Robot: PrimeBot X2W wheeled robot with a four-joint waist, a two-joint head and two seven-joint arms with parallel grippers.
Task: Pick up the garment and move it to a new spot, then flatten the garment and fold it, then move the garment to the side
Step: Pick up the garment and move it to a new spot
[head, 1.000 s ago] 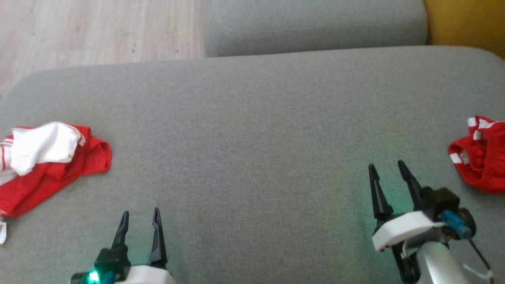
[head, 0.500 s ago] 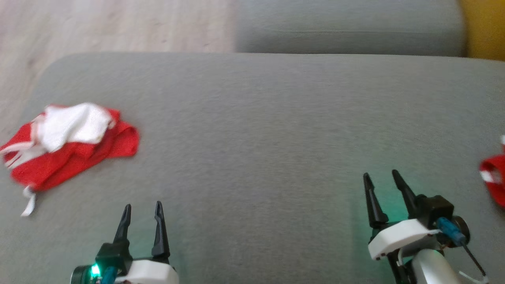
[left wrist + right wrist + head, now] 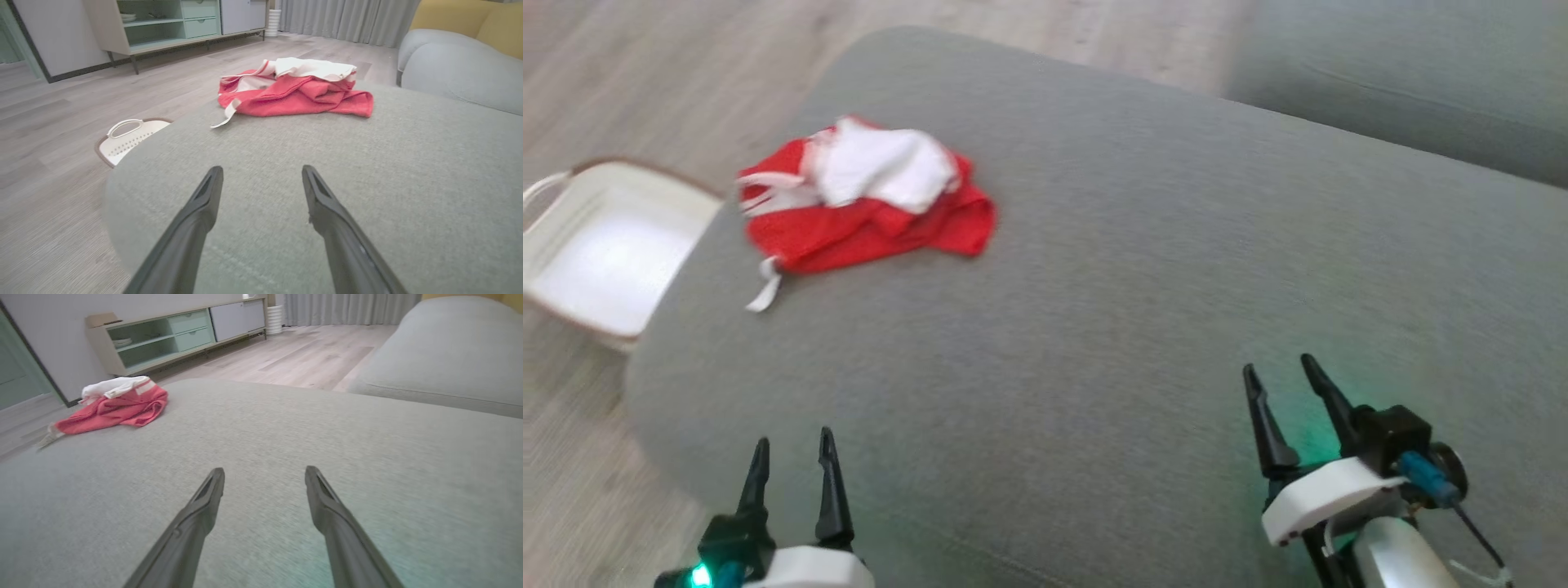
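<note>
Now, head view, somewhat blurred: the garment [image 3: 866, 204], red with a white part bunched on top, lies crumpled at the far left of the grey cushion [image 3: 1135, 286], close to its edge. A white basket [image 3: 605, 261] sits on the floor [image 3: 572, 490] just left of that edge. The left gripper [image 3: 794, 437] is near left and the right gripper [image 3: 1278, 364] near right. Both have jaws wide and empty, well apart from the cloth.

Left wrist view: garment ahead and far. A white strap [image 3: 224, 116] trails toward the cushion edge, with the basket beyond it on the floor.

Right wrist view: garment far off to the left, jaws wide, nothing between them.

Risks, as I judge them:
- A sideways nudge on approach could tip the cloth over the edge, onto the floor or into the basket.
- A shallow pinch may lift the white layer alone.
- The strap could snag.
</note>
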